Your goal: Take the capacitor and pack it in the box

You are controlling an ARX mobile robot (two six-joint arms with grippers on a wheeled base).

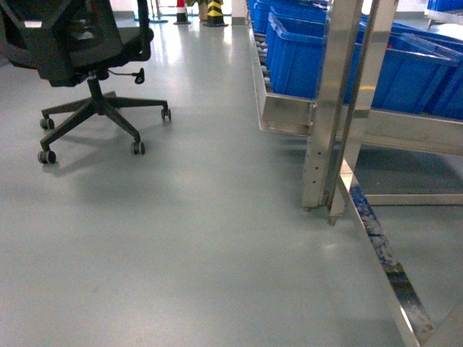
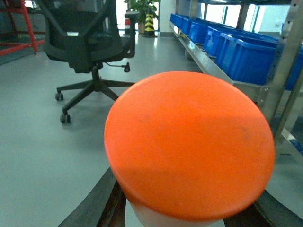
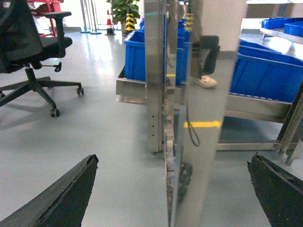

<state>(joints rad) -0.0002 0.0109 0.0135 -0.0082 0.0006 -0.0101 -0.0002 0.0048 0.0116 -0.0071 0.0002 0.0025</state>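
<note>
Bright, even light fills all views. The grey floor [image 1: 181,238] carries soft glare streaks from the far doorway, and the chair [image 1: 79,50] throws a faint shadow. The orange cap [image 2: 189,142] looms blurred, close to the lens. The steel post [image 3: 161,94] mirrors its surroundings.

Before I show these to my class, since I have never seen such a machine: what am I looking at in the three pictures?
It is a wheeled robot with two arms, each ending in a claw, and three cameras. The head camera looks down at a grey floor, with an office chair and a metal rack of blue bins. No pink box appears in any view. The left wrist camera shows the left claw with an orange-topped round object between its dark fingers; the grip itself is hidden. The right wrist camera shows the right claw wide open and empty, facing the rack's shiny post.
</note>
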